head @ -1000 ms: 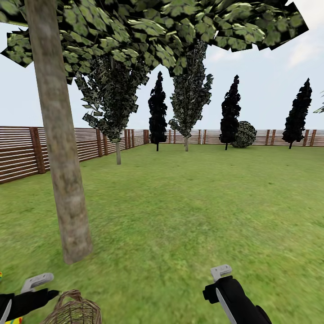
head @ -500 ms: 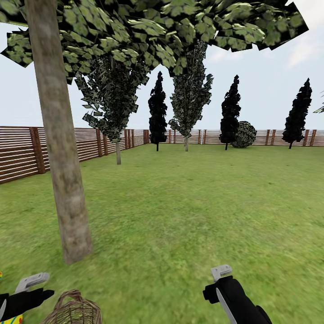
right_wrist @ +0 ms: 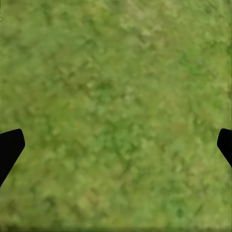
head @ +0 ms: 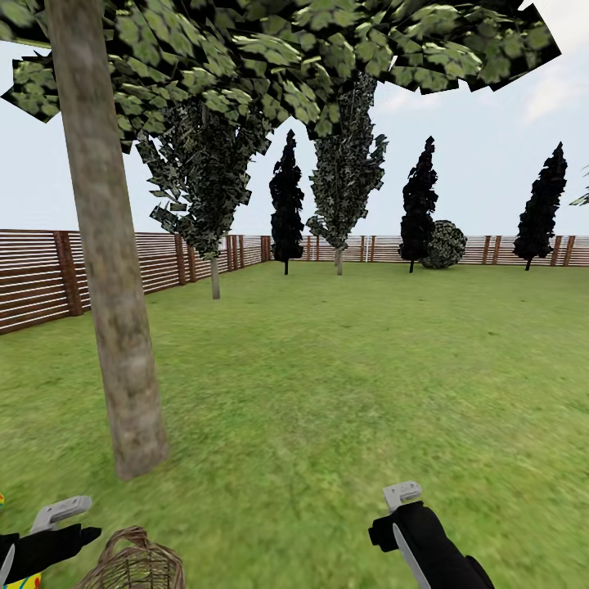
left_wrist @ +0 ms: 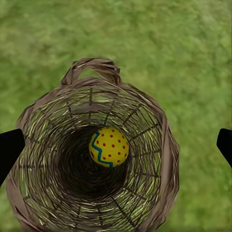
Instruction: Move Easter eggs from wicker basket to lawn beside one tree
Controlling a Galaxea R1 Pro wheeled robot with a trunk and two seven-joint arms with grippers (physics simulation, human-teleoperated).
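The wicker basket (left_wrist: pixel 94 159) stands on the lawn (head: pixel 343 384), and I look straight down into it in the left wrist view. One yellow Easter egg (left_wrist: pixel 109 146) with red dots and a blue zigzag lies at its bottom. My left gripper (left_wrist: pixel 118 145) hangs open above the rim, one fingertip (left_wrist: pixel 10 147) at each side. In the head view the basket (head: pixel 135 566) sits in front of the tree (head: pixel 123 343). Yellow slivers of other eggs (head: pixel 29 582) peek out at the left edge by my left arm. My right gripper (right_wrist: pixel 116 145) is open over bare grass.
A brown slat fence (head: pixel 41 278) rings the garden on the left and at the back. Dark cone-shaped trees (head: pixel 286 204) and a round bush (head: pixel 446 244) stand along the far fence. Open grass stretches ahead and to the right of the trunk.
My left arm has shifted slightly to the left beside the basket. The right arm, basket and camera have not moved.
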